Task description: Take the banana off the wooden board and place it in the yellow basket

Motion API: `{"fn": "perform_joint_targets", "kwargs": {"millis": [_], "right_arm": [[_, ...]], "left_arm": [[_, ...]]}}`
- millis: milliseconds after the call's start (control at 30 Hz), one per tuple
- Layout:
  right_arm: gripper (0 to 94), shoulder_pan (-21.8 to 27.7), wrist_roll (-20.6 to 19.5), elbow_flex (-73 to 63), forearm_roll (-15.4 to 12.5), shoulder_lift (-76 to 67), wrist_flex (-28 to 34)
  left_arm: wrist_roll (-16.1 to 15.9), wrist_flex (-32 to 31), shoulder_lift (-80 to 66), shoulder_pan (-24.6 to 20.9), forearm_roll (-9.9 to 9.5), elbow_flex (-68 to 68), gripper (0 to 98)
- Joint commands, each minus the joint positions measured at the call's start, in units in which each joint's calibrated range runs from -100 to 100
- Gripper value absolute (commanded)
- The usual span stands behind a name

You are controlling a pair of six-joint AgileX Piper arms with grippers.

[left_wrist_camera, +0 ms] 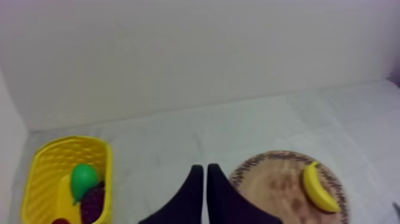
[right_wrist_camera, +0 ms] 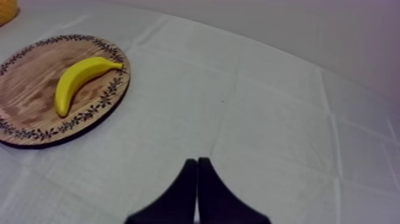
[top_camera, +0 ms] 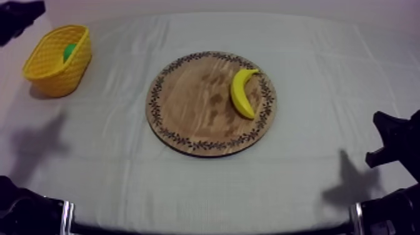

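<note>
Grey-white cloth (top_camera: 312, 56) carries one wooden board (top_camera: 187, 106) bearing one banana (top_camera: 242, 94), and one yellow basket (top_camera: 56, 78); left gripper (left_wrist_camera: 205, 171) and right gripper (right_wrist_camera: 197, 162) are both closed, empty.

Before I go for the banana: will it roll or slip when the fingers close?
The banana lies flat on its curved side on the board, so a nudge would probably spin it rather than roll it. Its smooth skin may slip when gripped.
</note>
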Motion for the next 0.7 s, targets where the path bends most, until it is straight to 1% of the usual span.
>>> {"fn": "perform_joint_targets", "kwargs": {"millis": [0,233,333,500,667], "right_arm": [[0.3,0.0,0.0,0.0,0.0,0.0,0.0],[0.3,0.0,0.0,0.0,0.0,0.0,0.0],[0.3,0.0,0.0,0.0,0.0,0.0,0.0],[0.3,0.0,0.0,0.0,0.0,0.0,0.0],[0.3,0.0,0.0,0.0,0.0,0.0,0.0]], "left_arm": [[0.8,3.3,7.8,3.9,0.02,-11.5,0.0],[3.9,7.2,19.0,11.8,-0.85,-19.8,0.0],[5.3,7.9,23.3,14.4,-1.15,-21.8,0.0],[8.4,8.5,30.0,18.7,-2.64,-24.6,0.0],[10.8,8.8,36.3,21.8,-3.49,-26.8,0.0]]}}
